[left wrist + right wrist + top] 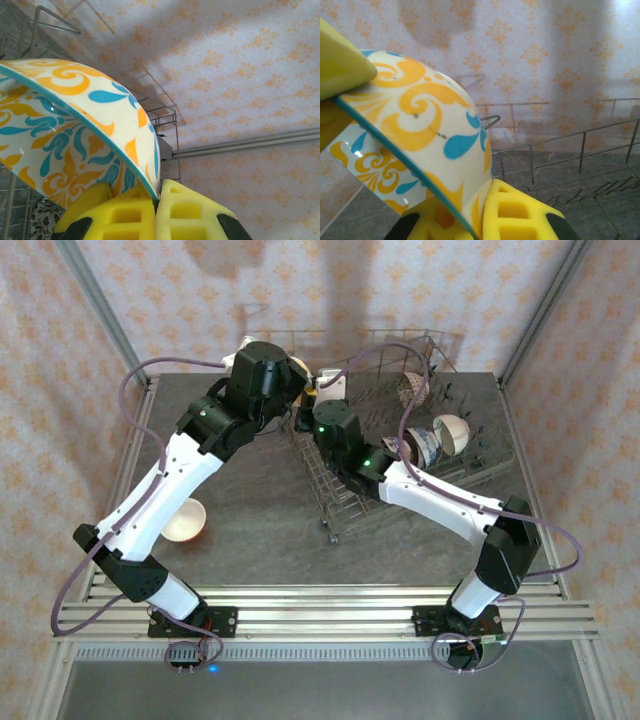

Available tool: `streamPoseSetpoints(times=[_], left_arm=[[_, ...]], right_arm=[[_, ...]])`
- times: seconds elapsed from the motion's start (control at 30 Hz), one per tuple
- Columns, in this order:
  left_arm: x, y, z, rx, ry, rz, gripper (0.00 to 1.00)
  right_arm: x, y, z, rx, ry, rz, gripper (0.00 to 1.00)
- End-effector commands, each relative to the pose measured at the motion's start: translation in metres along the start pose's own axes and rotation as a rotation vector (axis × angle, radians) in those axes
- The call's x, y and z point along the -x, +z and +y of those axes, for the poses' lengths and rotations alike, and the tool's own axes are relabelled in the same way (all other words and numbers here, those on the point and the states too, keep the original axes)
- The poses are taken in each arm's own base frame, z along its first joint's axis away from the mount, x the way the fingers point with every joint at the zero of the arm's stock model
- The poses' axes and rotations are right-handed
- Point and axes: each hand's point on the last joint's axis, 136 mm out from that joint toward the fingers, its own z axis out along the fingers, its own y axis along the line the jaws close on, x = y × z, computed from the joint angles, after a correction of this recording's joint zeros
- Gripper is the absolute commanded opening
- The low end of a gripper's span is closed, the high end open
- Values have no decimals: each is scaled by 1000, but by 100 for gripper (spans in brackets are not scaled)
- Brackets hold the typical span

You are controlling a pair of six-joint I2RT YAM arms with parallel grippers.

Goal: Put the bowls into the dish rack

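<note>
Top external view: both arms meet near the far left corner of the dish rack (345, 495). Four bowls (437, 440) stand inside it toward the right, and a cream bowl (185, 520) lies on the table (250, 505) beside the left arm. Left wrist view: the left gripper (157, 192) is pinched tight on the rim of a swirled bowl (75, 130), orange and teal on cream, with rack wires behind. Right wrist view: the right gripper (482, 200) is clamped on the same bowl's rim, and a yellow finger (340, 55) grips its upper left edge.
</note>
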Motion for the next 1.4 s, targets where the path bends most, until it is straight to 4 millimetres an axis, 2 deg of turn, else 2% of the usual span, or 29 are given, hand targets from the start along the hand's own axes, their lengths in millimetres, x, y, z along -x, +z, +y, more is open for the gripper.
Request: streamPoseSetpoints(times=[0.0, 0.1, 0.2, 0.33, 0.5, 0.63, 0.7, 0.87, 0.97, 1.1, 1.2, 1.37], left_arm=[[12, -12, -21, -76, -2, -38, 6], [15, -14, -28, -103, 24, -48, 16], [21, -20, -38, -134, 75, -68, 34], [24, -27, -52, -189, 114, -71, 53], [28, -30, -51, -209, 129, -99, 66], [34, -37, -63, -239, 242, -103, 71], [38, -38, -62, -226, 322, -92, 75], [62, -25, -39, -221, 335, -61, 77], [72, -20, -13, -159, 393, -66, 77], [70, -7, 27, -50, 492, 0, 76], [65, 3, 60, 23, 564, 58, 76], [67, 13, 106, 95, 545, 94, 75]], right_arm=[[34, -12, -12, -43, 52, -100, 0], [36, -15, -16, -55, 58, -101, 0], [36, -15, -20, -86, 48, -64, 0], [37, -14, -33, -133, 24, -20, 0], [39, -14, -57, -210, 8, 22, 0], [34, -7, -93, -320, 16, 81, 0], [29, -2, -108, -388, -12, 122, 0], [30, -3, -150, -562, -52, 138, 0], [30, 1, -176, -671, -65, 146, 0], [23, 16, -206, -812, -128, 205, 0], [24, 27, -220, -913, -204, 230, 0], [14, 42, -241, -1019, -292, 282, 0]])
